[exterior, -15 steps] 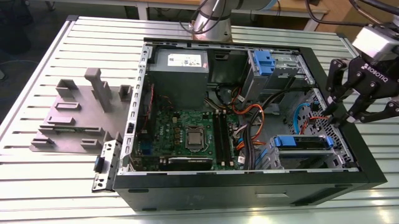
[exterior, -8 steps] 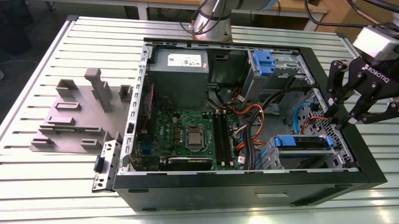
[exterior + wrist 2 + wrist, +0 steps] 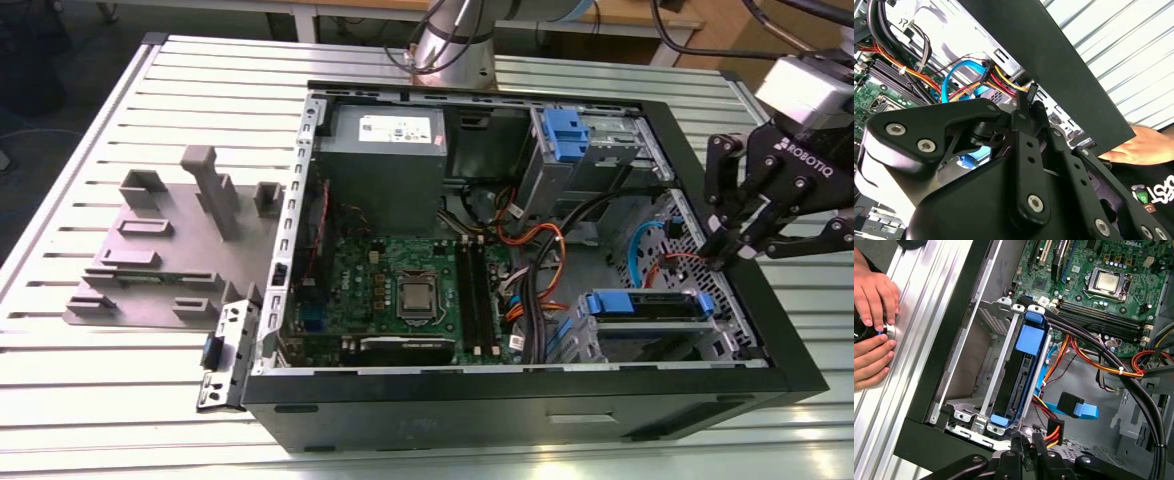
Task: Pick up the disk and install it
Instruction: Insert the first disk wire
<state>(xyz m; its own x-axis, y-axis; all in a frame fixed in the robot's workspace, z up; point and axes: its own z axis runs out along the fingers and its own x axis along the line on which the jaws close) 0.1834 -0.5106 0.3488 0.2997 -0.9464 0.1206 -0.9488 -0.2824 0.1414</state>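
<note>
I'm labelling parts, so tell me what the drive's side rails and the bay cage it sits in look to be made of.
Side rails: seemingly blue plastic, with a smooth moulded look and uniform colour. Bay cage: apparently bare sheet metal, silver-grey, with folded edges and a perforated wall.

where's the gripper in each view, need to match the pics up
Exterior view: the gripper is at the exterior view's right, over the case's black side wall.
Second wrist view: the gripper is close in the foreground, tip by the red and yellow wires.
First wrist view: the gripper is near the end of the drive cage.
Shared landmark: the black side wall, also in both wrist views.
</note>
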